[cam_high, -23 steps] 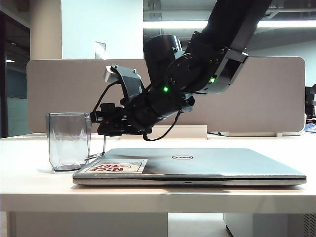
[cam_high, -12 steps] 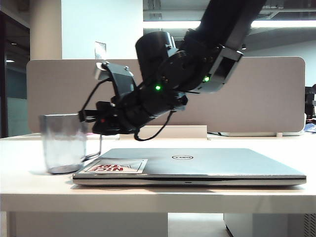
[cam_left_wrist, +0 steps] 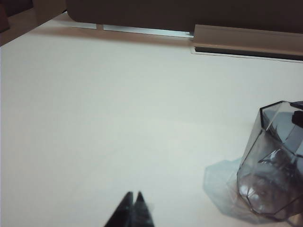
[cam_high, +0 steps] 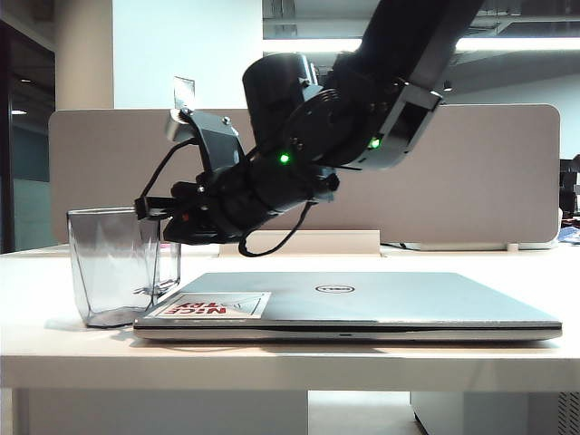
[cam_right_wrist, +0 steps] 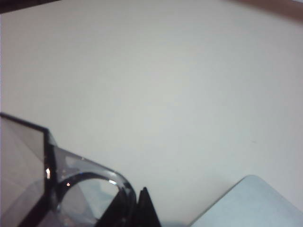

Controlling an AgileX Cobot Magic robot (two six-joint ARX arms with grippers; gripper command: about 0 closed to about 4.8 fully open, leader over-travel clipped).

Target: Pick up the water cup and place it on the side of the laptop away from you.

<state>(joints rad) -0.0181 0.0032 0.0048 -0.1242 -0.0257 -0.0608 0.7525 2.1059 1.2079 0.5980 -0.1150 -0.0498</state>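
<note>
On the white table (cam_high: 54,349), the closed silver Dell laptop (cam_high: 381,304) lies nearest; just beside its stickered corner stands the clear grey-tinted faceted water cup (cam_high: 113,267), its handle pinched between the right gripper (cam_right_wrist: 134,201)'s clenched jaws; left gripper (cam_left_wrist: 133,204), jaws together, empty, hangs well apart.
</note>
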